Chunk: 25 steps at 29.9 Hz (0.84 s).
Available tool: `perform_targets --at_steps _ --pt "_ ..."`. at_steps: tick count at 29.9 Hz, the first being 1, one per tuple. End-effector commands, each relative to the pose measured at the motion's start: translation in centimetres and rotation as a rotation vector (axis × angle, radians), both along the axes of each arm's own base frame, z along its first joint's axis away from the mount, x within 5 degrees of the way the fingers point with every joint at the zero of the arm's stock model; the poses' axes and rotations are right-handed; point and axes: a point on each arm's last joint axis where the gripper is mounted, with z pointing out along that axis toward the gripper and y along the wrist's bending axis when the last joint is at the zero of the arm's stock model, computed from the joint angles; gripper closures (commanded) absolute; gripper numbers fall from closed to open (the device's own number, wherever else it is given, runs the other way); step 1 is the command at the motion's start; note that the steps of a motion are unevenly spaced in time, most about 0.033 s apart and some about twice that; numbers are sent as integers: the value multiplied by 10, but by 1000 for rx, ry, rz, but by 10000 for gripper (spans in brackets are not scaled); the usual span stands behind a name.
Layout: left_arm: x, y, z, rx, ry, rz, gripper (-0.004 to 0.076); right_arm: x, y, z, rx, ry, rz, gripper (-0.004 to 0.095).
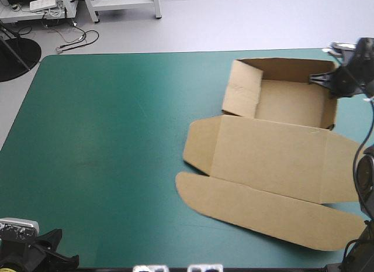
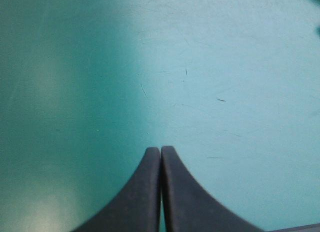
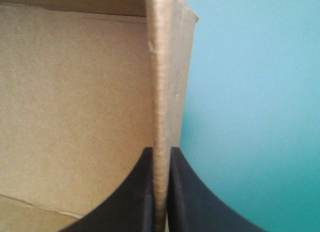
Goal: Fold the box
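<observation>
Teal-green table (image 1: 117, 137) bears the box (image 1: 280, 155); right gripper (image 3: 161, 151) pinches its wall (image 3: 167, 67), left gripper (image 2: 160, 148) closed empty

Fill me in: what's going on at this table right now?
The right gripper is shut on the box, pinching the tray's upright right-hand wall near the table's far right corner. The box stands as an open tray with walls raised, its lid lying flat on the teal-green cover toward the near side. The left gripper is shut on nothing, over bare cover by the near left corner, well away from the box.
</observation>
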Motion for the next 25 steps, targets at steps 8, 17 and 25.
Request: perform_targets --at_steps 8,17,25 --pt "2 5 8 34 -40 30 734 -34 -84 16 -12 -36 -177 647" --pt "3 8 8 69 -51 51 734 -38 -75 30 24 -89 -128 418" --pt "5 8 11 72 -90 45 734 -90 -37 109 64 -331 -69 446"
